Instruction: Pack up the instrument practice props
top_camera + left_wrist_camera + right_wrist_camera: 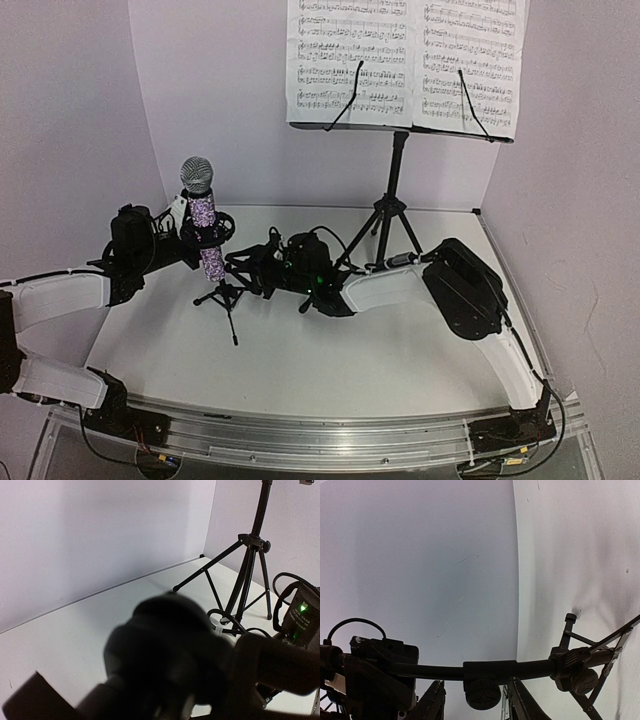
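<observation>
The purple glitter microphone with a grey mesh head stands upright in the clip of the small black tripod mic stand, left of centre. My left gripper is at that clip, shut on its rim; in the left wrist view the clip is only a dark blur hiding the fingers. My right gripper is at the stand's pole. Its fingers stand apart on either side of the black knob, not touching it. White sheet-music pages rest on the tall black music stand at the back.
The music stand's tripod legs spread on the white table just behind the right arm. Black cables loop beside them. White walls close off the back and both sides. An aluminium rail runs along the near edge.
</observation>
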